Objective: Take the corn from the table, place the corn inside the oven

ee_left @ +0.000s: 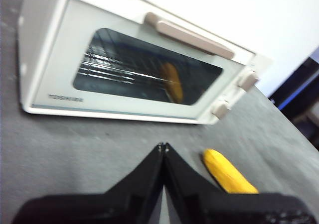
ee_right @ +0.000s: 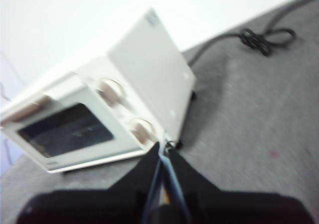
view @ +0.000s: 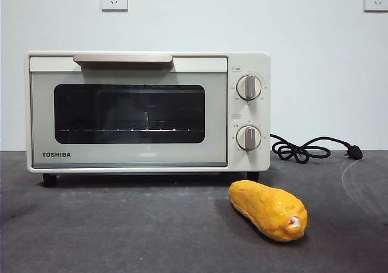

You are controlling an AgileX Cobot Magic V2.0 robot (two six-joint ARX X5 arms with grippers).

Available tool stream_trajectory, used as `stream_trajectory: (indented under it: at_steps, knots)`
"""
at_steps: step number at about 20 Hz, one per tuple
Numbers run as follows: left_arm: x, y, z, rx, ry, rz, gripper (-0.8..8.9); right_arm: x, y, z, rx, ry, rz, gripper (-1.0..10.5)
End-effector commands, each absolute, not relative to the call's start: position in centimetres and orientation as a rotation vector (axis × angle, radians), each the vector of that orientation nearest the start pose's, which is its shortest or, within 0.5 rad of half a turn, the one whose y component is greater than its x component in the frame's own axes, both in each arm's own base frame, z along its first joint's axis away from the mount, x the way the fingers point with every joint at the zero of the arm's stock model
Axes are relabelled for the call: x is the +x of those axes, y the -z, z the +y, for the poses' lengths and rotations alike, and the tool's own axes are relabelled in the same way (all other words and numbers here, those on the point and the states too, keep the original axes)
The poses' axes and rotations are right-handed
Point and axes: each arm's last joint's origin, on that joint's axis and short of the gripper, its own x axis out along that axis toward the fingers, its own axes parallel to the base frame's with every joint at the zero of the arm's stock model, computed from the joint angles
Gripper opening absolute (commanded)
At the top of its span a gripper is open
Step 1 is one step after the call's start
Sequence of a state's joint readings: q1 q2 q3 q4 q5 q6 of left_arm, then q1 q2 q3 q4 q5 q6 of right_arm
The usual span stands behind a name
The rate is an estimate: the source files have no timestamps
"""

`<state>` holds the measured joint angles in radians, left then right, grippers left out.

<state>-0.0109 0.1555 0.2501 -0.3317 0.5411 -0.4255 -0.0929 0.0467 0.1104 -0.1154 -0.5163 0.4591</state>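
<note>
The left gripper (ee_left: 163, 147) is matte black, its two wedge-shaped jaws tapering to thin tips from a broad dark base. The right gripper (ee_right: 165, 145) is likewise black, with pale bluish edges along its jaws.

My right gripper (ee_right: 163, 145) has its black jaws pressed together above the dark grey matte table (ee_right: 259, 119). Beyond them stands the cream-white toaster oven (ee_right: 107, 104), door closed, its black cord (ee_right: 259, 37) coiled behind.

Corn (ee_left: 227, 173) partly behind left gripper (ee_left: 163, 147).
</note>
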Motion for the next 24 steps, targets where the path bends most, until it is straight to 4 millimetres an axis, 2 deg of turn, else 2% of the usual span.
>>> stream_trajectory:
  at_steps: [1,5,10,17,21,24]
  knots:
    - [8.9,-22.6,-1.7,-0.429,0.544,0.378,-0.06,8.8,-20.7,0.8,0.444,-0.470,0.110,-0.1]
    - [9.4,-25.2,-1.9,-0.414,0.627,0.472,-0.06,8.6,-23.2,1.1,0.434,-0.602,0.127,-0.1]
    - [10.3,-27.8,-2.0,-0.338,0.668,0.607,-0.06,9.1,-25.9,1.4,0.439,-0.747,0.241,-0.1]
    - [11.6,-30.2,-2.3,-0.231,0.691,0.739,-0.06,10.1,-28.0,1.6,0.419,-0.801,0.432,-0.1]
    - [13.2,-31.5,-2.7,-0.191,0.682,0.768,-0.06,11.5,-29.2,2.7,0.415,-0.865,0.558,0.0]
    - [14.1,-31.6,-3.3,-0.177,0.709,0.787,-0.06,12.7,-30.1,4.5,0.349,-0.912,0.644,0.3]
